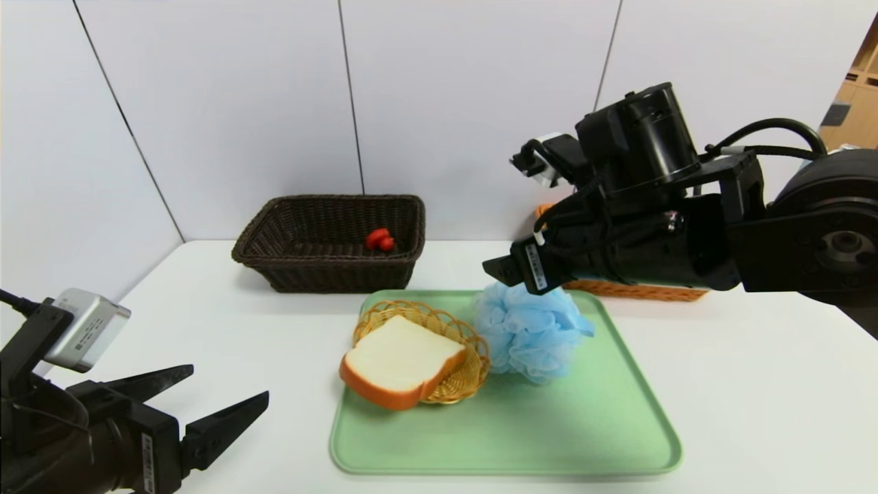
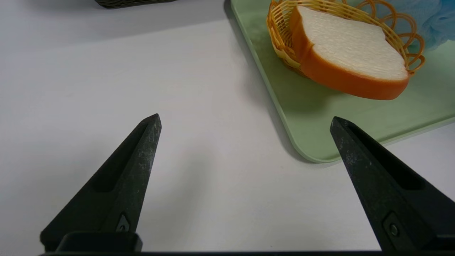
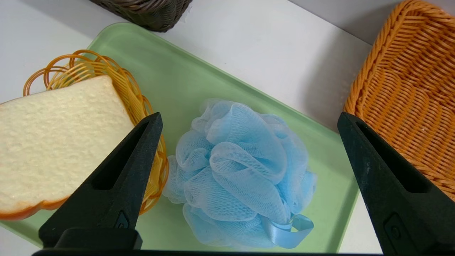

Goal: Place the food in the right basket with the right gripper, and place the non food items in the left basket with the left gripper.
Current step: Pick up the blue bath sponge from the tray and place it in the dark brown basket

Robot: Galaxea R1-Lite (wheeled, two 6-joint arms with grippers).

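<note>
While the right gripper (image 3: 249,121) hangs in the air with its two black fingers spread wide and nothing between them, a blue bath sponge (image 3: 238,174) made of mesh lies directly below it on a green tray (image 1: 549,439). Just beside the sponge, toward the left arm, a slice of bread (image 1: 401,360) rests tilted on a small yellow wire basket (image 1: 466,374), also on the tray. Close to the gripper on its other side sits an orange woven basket (image 3: 408,81), on the white table (image 1: 754,398) just off the tray's edge. Farther away, beyond the bread, a dark brown wicker basket (image 1: 329,271) holds a small red item (image 1: 379,239). Low over the table at the near left, well apart from the tray's corner, the left gripper (image 2: 245,121) hovers with its fingers parted and empty; the bread lies ahead of it.
</note>
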